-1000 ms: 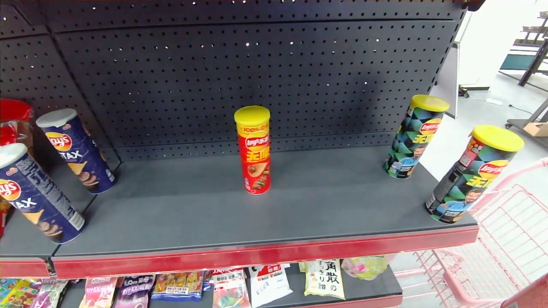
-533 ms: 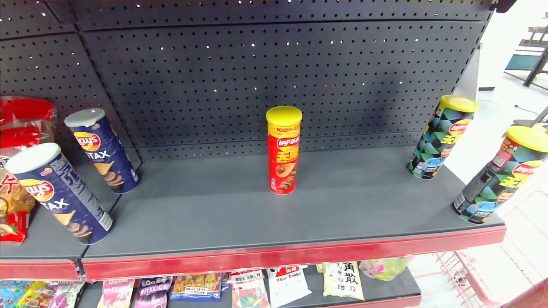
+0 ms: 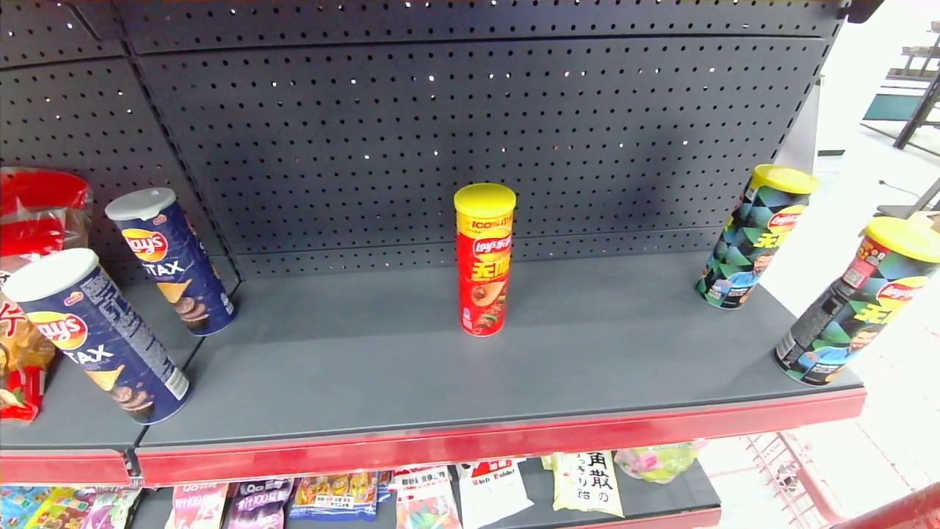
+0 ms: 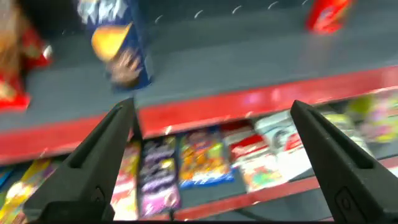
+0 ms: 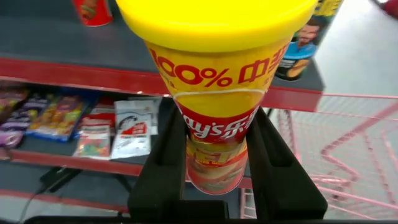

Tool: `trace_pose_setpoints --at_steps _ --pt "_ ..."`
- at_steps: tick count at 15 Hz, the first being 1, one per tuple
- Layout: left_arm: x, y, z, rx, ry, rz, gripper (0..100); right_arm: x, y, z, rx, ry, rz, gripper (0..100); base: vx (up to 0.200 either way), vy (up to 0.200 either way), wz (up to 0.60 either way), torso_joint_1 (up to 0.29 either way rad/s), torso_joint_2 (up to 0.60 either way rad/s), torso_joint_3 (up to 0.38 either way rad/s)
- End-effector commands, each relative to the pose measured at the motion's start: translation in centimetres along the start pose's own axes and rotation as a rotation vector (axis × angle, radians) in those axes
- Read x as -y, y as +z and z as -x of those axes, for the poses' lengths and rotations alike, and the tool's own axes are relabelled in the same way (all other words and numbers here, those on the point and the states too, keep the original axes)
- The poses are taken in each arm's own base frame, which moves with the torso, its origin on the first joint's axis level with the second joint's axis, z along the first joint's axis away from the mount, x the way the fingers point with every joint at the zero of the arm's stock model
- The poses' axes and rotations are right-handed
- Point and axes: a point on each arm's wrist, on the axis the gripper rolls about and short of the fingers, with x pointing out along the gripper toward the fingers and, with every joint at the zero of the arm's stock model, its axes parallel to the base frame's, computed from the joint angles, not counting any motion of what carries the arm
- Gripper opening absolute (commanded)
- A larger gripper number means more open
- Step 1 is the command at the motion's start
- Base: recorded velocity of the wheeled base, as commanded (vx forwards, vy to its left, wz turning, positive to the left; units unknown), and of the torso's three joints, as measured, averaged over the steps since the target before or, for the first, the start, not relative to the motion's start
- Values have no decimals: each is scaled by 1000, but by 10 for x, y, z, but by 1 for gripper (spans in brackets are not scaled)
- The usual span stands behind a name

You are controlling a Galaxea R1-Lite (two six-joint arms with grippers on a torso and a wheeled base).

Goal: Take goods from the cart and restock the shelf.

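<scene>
On the grey shelf (image 3: 382,360) a red can with a yellow lid (image 3: 485,258) stands upright near the middle. Two dark patterned cans (image 3: 756,235) (image 3: 852,303) stand at the shelf's right end, and two blue cans (image 3: 170,261) (image 3: 95,334) stand on the left. My right gripper (image 5: 219,127) is shut on another red-and-yellow can (image 5: 217,87), held upright in front of the shelf's red edge (image 5: 93,73). My left gripper (image 4: 212,109) is open with nothing between its fingers, facing that red edge (image 4: 249,99) below a blue can (image 4: 121,43).
The pink wire cart (image 3: 800,470) stands at the lower right beside the shelf end, with its mesh (image 5: 348,162) behind the held can. A lower shelf holds several snack bags (image 3: 411,496). Red-lidded goods (image 3: 37,198) sit at the far left.
The head camera has swung left, so the whole shelf sits farther right in the picture. The cans on the shelf have kept their places.
</scene>
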Motion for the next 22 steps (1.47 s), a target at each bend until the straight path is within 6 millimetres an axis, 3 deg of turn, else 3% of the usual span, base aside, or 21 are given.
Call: trace_pose_setpoints --at_steps 1,2,3,4,5,7,8,9,11,17,22 --pt "-10 156 -64 -2 -137 131 100 0 -2 -1 -11 14 -2 0 0 0 0 0 0 0" --pt "-11 167 -86 -35 -184 109 100 0 -2 -3 -23 21 -4 0 0 0 0 0 0 0" --pt "-7 160 -98 -74 -304 14 100 0 0 -5 -33 28 -6 0 0 0 0 0 0 0" --pt "-7 160 -98 -74 -304 14 100 0 0 -5 -33 28 -6 0 0 0 0 0 0 0" --pt "12 132 -122 -201 -609 -66 100 1 0 -5 -34 30 -7 0 0 0 0 0 0 0" --pt "27 130 -146 -253 -706 -82 100 0 0 -5 -33 29 -6 0 0 0 0 0 0 0" --pt "55 132 -192 -264 -797 -90 100 1 0 -5 -36 28 -7 0 0 0 0 0 0 0" --pt "69 129 -223 -237 -814 -95 100 1 0 -6 -37 28 -7 0 0 0 0 0 0 0" --pt "89 118 -269 -180 -829 -102 100 1 1 -8 -54 30 -10 0 0 0 0 0 0 0" --pt "130 101 -338 -200 -902 -100 100 2 4 -12 -79 24 -15 0 0 0 0 0 0 0" --pt "136 98 -357 -192 -893 -103 100 2 4 -11 -73 14 -16 0 0 0 0 0 0 0"
